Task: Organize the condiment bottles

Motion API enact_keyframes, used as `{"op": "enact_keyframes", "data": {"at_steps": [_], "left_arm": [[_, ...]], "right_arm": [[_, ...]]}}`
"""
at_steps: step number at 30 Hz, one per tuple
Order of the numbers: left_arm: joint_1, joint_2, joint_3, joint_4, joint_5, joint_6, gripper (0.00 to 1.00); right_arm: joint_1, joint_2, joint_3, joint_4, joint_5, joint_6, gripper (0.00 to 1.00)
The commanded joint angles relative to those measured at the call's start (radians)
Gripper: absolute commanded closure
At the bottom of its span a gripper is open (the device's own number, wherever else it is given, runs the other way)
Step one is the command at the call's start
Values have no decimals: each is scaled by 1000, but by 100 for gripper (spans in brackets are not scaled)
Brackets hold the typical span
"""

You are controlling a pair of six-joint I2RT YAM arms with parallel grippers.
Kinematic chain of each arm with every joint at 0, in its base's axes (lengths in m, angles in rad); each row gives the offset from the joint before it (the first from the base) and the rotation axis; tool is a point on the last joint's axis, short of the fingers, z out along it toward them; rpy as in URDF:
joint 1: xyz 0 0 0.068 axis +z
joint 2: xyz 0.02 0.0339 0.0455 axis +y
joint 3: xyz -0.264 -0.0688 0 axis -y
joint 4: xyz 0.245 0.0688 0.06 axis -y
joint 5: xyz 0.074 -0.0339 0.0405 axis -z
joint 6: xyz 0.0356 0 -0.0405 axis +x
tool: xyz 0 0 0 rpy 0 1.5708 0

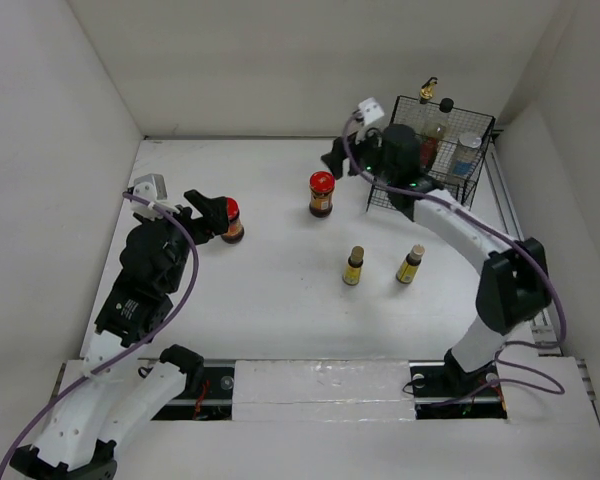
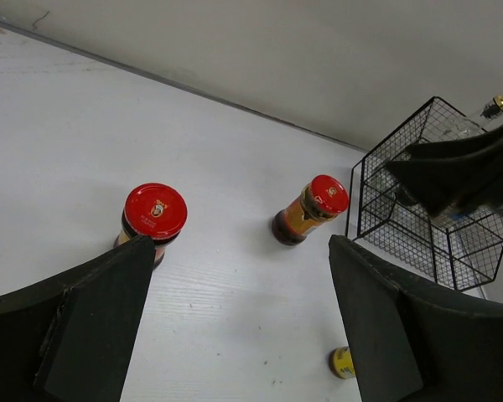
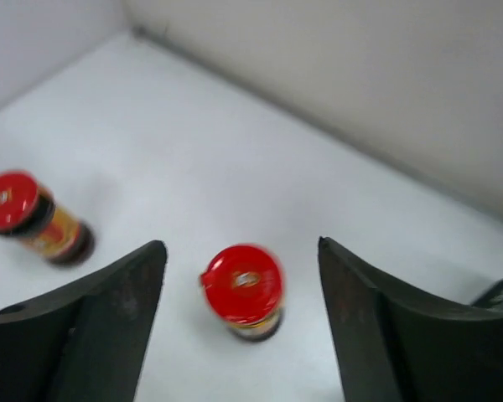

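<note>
Two red-capped dark condiment bottles stand on the white table: one [image 1: 232,221] at the left, one [image 1: 321,193] near the middle. My left gripper [image 1: 211,215] is open right beside the left bottle [image 2: 154,213], which stands by the left finger, outside the gap. My right gripper [image 1: 336,158] hovers open above and behind the middle bottle [image 3: 245,289], with nothing held. Two small yellow bottles [image 1: 354,265] [image 1: 410,264] stand nearer the front. A clear gold-spouted bottle [image 1: 430,108] and a white shaker [image 1: 465,152] stand in the wire basket.
The black wire basket [image 1: 480,128] sits at the back right corner, against the white walls; it also shows in the left wrist view as the basket [image 2: 377,209]. My right arm curves along the table's right side.
</note>
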State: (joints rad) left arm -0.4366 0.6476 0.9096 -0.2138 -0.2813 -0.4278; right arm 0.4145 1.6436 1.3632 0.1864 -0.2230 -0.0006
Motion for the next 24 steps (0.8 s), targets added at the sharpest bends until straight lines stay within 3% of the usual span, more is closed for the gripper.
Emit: {"op": "enact_keyframes", "data": {"at_steps": [1, 8, 19, 21, 24], "left_arm": [[6, 1, 18, 40, 7, 11, 19], [6, -8, 18, 40, 7, 11, 19], [6, -8, 18, 40, 16, 11, 19], [6, -8, 18, 40, 16, 11, 19], [6, -8, 18, 40, 16, 11, 19]], "right_arm": [[73, 108, 54, -114, 31, -70, 17], [106, 242, 122, -186, 146, -70, 5], [106, 274, 131, -186, 217, -21, 3], [106, 283, 131, -186, 194, -21, 6], [106, 298, 140, -186, 194, -9, 27]]}}
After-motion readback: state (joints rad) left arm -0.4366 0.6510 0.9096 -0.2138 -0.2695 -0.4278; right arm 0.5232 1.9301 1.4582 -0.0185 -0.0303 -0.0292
